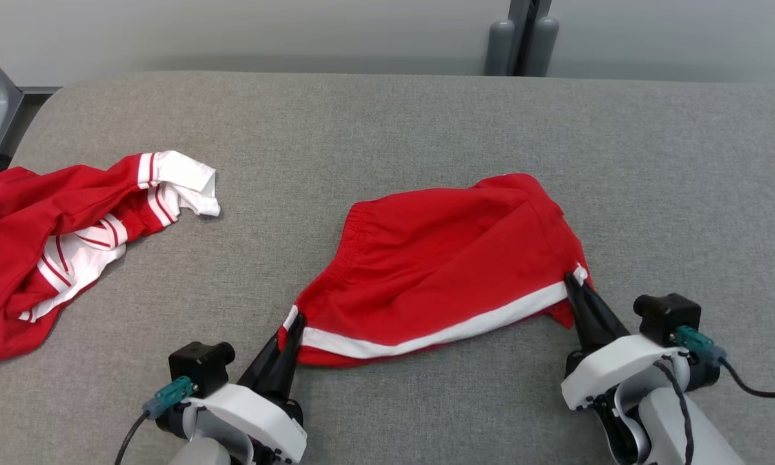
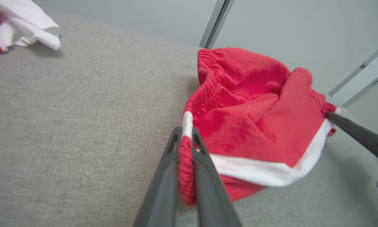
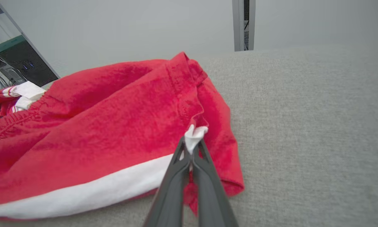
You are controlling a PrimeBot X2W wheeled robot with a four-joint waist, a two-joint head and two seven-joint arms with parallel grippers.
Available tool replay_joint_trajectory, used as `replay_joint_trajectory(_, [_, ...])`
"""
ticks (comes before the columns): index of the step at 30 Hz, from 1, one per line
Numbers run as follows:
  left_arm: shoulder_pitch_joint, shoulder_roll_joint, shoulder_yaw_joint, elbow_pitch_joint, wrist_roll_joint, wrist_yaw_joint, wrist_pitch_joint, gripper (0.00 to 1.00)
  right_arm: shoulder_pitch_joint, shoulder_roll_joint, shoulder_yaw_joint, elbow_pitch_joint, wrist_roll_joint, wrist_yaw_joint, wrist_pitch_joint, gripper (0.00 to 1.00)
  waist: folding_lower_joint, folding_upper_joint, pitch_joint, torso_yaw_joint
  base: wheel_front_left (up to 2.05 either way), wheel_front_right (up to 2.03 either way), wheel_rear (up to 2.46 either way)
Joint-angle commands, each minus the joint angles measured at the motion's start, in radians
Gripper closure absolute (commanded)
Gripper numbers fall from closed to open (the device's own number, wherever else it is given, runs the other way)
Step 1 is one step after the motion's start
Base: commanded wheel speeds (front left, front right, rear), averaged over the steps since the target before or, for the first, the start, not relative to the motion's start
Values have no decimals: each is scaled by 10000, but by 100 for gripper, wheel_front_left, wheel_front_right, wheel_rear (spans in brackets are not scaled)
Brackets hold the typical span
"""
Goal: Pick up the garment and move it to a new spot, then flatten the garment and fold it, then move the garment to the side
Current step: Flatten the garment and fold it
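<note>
Left fingers (image 2: 163, 189) pinch the shorts' (image 1: 439, 258) waistband (image 2: 186, 170); right fingers (image 3: 171, 195), the stripe (image 3: 193, 135).

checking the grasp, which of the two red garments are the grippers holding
The middle red shorts with one white band: left gripper and right gripper each pinch an end. The striped red garment lies crumpled at the left.

Even bright light, soft shadows.

Room ahead and right, blocked at left.
Bare tabletop (image 1: 426, 116) beyond and right of the shorts (image 1: 439, 258); crumpled red-and-white garment (image 1: 58, 239) heaped at left; grey posts (image 1: 500, 48) behind far edge.
</note>
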Motion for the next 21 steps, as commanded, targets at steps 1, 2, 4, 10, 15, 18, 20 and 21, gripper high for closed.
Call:
replay_joint_trajectory(1, [-134, 99, 155, -260, 122, -10, -22, 100, -41, -70, -126, -278, 194, -3, -50, 100, 0, 0, -142, -44, 0, 0, 0])
replay_joint_trajectory(2, [-120, 100, 218, -507, 163, -10, -22, 100, -47, -70, -171, -461, 237, -3, -50, 100, 0, 0, -246, -70, 0, 0, 0])
replay_joint_trajectory(4, [-119, 239, 351, -950, 284, -10, -22, 100, -120, -70, -322, -843, 475, -3, -50, 100, 0, 0, -493, -141, 0, 0, 0])
replay_joint_trajectory(10, [-540, 722, 500, -2141, 266, -10, -22, 100, -686, -81, -758, -1976, 816, -3, -49, 100, 0, 0, -1411, -508, 0, 0, 0])
replay_joint_trajectory(15, [-1616, 1282, 76, -2664, -555, -10, -21, 100, -1538, -493, -854, -2787, 1084, -3, -49, 100, 0, 0, -1930, -771, 0, 0, 0])
replay_joint_trajectory(18, [-2220, 1500, -58, -2797, -1133, -8, 114, 100, -1903, -659, -869, -2998, 1287, -3, -50, 100, 0, 0, -1973, -831, 0, 0, 0])
replay_joint_trajectory(20, [-2857, 1724, -83, -2812, -1638, -8, 407, 100, -2344, -872, -758, -3065, 1395, -3, -50, 100, 0, 0, -1925, -888, 0, 0, 0])
replay_joint_trajectory(21, [-3210, 1835, -120, -2753, -1797, -8, 594, 100, -2578, -991, -649, -3001, 1379, -3, -50, 100, 0, 0, -1859, -918, 0, 0, 0])
